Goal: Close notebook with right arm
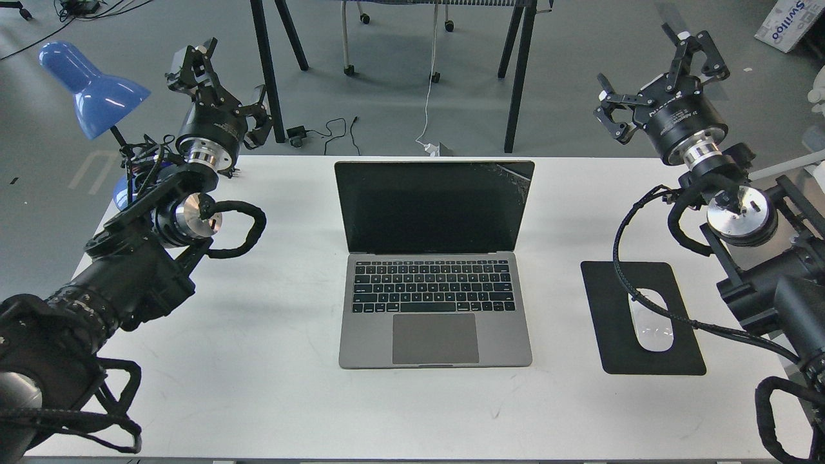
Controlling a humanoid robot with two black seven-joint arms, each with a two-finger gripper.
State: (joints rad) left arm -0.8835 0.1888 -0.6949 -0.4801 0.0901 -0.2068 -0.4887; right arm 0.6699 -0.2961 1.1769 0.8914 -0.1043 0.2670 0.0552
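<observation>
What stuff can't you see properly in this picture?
- Head view: the laptop lid's back faces away, hidden behind its own screen.
- The mouse is partly crossed by the right arm's cable.
- The blue lamp base sits behind the left arm.
- The cardboard box is cut off by the top-right edge.

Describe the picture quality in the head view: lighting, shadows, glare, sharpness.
Head view: even, soft overhead light; faint shadows on the white table beside the notebook; its dark screen shows cracks near the upper right corner, little glare; a highlight streak on the blue lamp; the white mouse looks washed out on the mouse pad; focus sharp throughout, with no motion blur.
</observation>
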